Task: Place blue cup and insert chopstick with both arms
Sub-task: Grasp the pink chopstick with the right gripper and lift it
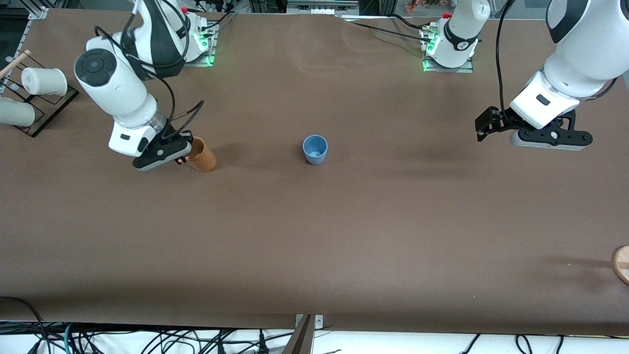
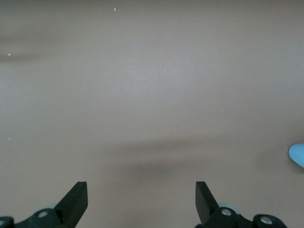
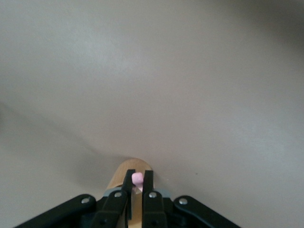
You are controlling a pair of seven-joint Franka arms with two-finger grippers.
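Observation:
The blue cup (image 1: 315,149) stands upright at the middle of the table, and its edge shows in the left wrist view (image 2: 298,155). My right gripper (image 1: 177,159) is over the brown wooden cup (image 1: 204,156) toward the right arm's end. It is shut (image 3: 137,186) on the pink chopstick (image 3: 137,178); only the stick's top end shows, above the brown cup (image 3: 121,175). My left gripper (image 1: 550,141) hangs open and empty (image 2: 141,202) above bare table toward the left arm's end, apart from the blue cup.
A black wire rack (image 1: 46,105) with white cups (image 1: 44,81) stands at the right arm's end. A round wooden piece (image 1: 622,264) lies at the table edge at the left arm's end. Cables run along the table edge nearest the front camera.

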